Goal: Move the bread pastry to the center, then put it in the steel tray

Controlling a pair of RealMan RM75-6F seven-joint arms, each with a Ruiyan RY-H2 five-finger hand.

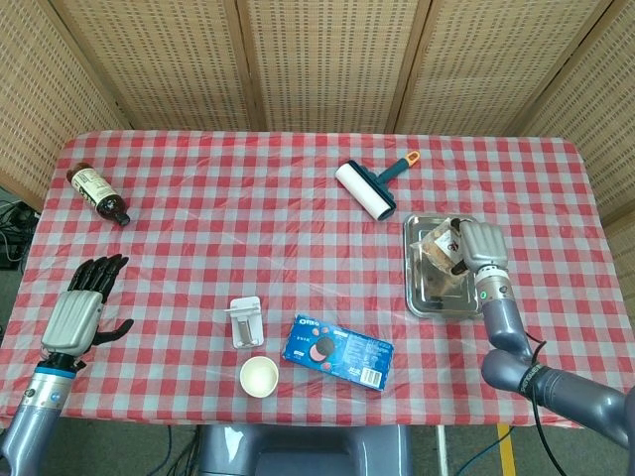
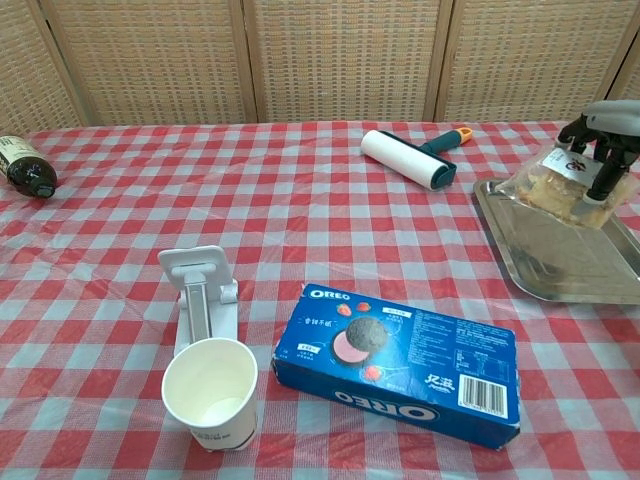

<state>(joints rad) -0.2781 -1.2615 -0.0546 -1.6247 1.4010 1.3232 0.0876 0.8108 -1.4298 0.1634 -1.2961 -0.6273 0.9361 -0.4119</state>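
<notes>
While my right hand grips the clear-wrapped bread pastry above the rectangular steel tray by the table's right edge, an uneven release could drop it onto the rim. My left hand hangs spread and empty over the table's front-left part.

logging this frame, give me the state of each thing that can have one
bread pastry: bagged, held over the tray by the right robot hand
steel tray: flat on the table, under the pastry
right robot hand: gripping the pastry
left robot hand: holding nothing, fingers apart
paper cup: upright, empty
bottle: lying on its side
lint roller: lying flat
Oreo box: lying flat, closed
</notes>
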